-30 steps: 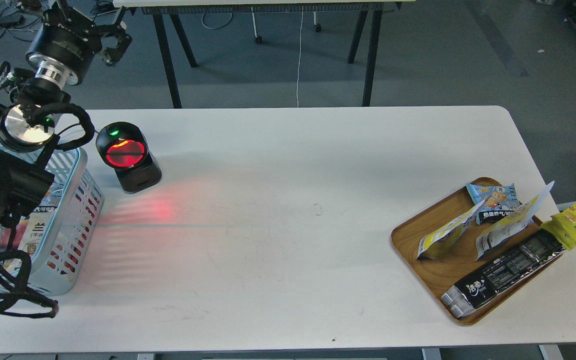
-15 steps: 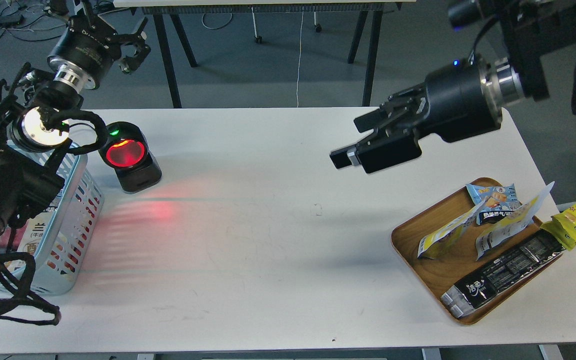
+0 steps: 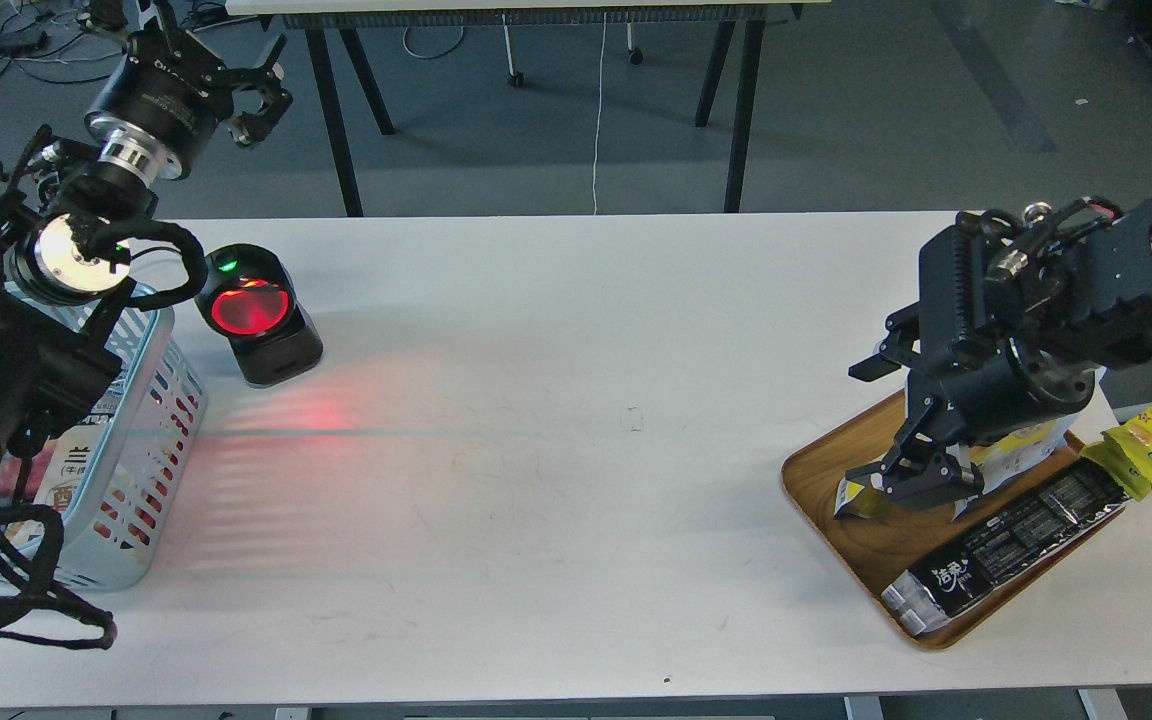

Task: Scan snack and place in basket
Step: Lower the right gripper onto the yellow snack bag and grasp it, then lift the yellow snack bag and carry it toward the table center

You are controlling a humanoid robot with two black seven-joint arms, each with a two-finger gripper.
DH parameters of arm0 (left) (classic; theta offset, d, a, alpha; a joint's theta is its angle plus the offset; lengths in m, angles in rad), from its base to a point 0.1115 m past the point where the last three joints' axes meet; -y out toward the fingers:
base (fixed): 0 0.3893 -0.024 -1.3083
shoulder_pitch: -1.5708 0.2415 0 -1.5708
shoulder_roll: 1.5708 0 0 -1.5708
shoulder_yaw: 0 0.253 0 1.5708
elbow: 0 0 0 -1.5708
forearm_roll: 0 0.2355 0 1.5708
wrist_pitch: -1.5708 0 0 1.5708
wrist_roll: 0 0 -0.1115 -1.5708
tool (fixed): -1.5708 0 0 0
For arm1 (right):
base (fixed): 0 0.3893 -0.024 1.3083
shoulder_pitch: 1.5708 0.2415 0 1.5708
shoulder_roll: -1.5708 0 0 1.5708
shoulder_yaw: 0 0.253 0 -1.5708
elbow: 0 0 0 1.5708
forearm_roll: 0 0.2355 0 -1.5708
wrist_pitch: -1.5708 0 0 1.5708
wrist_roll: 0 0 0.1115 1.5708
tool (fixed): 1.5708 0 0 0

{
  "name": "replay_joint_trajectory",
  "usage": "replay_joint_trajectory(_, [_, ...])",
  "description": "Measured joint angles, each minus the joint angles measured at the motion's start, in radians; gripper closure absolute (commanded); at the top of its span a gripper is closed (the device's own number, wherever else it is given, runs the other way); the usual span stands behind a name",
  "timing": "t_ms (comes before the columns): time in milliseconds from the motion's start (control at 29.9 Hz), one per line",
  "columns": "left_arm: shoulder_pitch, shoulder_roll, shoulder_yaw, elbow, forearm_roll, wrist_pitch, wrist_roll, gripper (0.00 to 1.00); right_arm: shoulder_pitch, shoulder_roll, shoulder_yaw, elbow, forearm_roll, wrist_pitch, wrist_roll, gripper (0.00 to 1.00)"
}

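Right gripper (image 3: 921,478) touches the snack (image 3: 851,497) near the tray's (image 3: 804,490) left rim.

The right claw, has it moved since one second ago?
Yes. The right claw was out of view then; it has come down over the wooden tray, at the snack.
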Motion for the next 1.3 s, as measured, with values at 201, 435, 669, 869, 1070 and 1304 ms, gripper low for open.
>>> replay_joint_trajectory(201, [0.001, 0.004, 0.000, 0.002, 0.000, 0.000, 0.000, 0.00, -0.054, -0.021, -0.004, -0.009, -0.075, -0.002, 0.000, 0.07])
replay_joint_trajectory(435, [0.002, 0.000, -0.001, 0.003, 0.000, 0.000, 0.000, 0.00, -0.099, -0.034, 0.003, -0.063, -0.138, -0.004, 0.000, 0.27])
replay_joint_trajectory(669, [0.001, 0.000, 0.000, 0.004, 0.000, 0.000, 0.000, 0.00, -0.117, -0.030, 0.012, -0.100, -0.138, -0.005, 0.000, 0.57])
replay_joint_trajectory(869, [0.000, -0.002, 0.000, 0.005, 0.001, 0.000, 0.000, 0.00, -0.124, -0.026, 0.017, -0.133, -0.140, -0.005, 0.000, 0.90])
replay_joint_trajectory(1070, [0.000, -0.002, 0.000, 0.005, 0.001, 0.000, 0.000, 0.00, -0.132, -0.018, 0.028, -0.172, -0.145, -0.004, 0.000, 1.00])
replay_joint_trajectory(1304, [-0.009, 0.006, 0.000, 0.005, 0.000, 0.000, 0.000, 0.00, -0.162, -0.014, 0.100, -0.192, -0.138, -0.020, 0.000, 1.00])
